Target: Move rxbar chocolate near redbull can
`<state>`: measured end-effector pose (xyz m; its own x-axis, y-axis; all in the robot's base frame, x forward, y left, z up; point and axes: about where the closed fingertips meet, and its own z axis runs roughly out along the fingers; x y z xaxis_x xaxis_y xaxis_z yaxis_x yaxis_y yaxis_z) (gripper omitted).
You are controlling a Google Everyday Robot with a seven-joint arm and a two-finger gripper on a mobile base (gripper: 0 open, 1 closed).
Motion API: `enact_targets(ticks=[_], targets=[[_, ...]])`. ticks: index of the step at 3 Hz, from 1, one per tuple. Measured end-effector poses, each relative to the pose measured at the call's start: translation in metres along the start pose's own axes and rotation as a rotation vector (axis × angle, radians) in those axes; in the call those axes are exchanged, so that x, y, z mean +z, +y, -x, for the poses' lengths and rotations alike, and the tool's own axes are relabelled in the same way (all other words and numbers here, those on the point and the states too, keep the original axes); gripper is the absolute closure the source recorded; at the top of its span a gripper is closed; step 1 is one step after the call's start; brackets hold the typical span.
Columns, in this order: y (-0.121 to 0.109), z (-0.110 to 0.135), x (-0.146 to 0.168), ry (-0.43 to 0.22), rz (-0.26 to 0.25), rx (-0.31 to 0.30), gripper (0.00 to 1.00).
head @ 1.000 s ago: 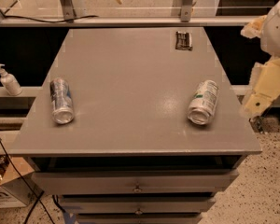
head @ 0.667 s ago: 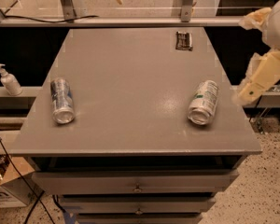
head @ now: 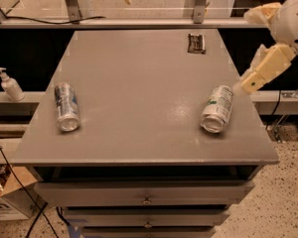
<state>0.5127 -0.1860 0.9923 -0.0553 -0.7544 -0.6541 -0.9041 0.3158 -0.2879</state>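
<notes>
The rxbar chocolate (head: 196, 42) is a small dark flat bar lying near the table's far right corner. The redbull can (head: 66, 106), silver with blue patches, lies on its side near the left edge, with its shiny end toward the front. Cream arm segments (head: 266, 68) hang off the right side of the table, above its right edge and close to the green-print can. My gripper itself is in view, at the right of the picture.
A silver-white can with green print (head: 217, 108) lies on its side at the right of the grey table (head: 139, 83). A pump bottle (head: 10, 85) stands on a shelf to the left. Drawers (head: 146, 195) sit below the front edge.
The arm segment at the right has swung up and to the left, closer to the table's right edge. The cans and the bar have not moved.
</notes>
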Motion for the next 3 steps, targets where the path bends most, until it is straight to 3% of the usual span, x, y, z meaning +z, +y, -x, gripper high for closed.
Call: enact_targets(ticks=[1, 2, 3], targets=[[0.000, 0.000, 0.000, 0.003, -0.001, 0.000, 0.00], [-0.009, 0.007, 0.027, -0.059, 0.009, 0.037, 0.00], [-0.033, 0.014, 0.068, -0.135, 0.015, 0.092, 0.00]])
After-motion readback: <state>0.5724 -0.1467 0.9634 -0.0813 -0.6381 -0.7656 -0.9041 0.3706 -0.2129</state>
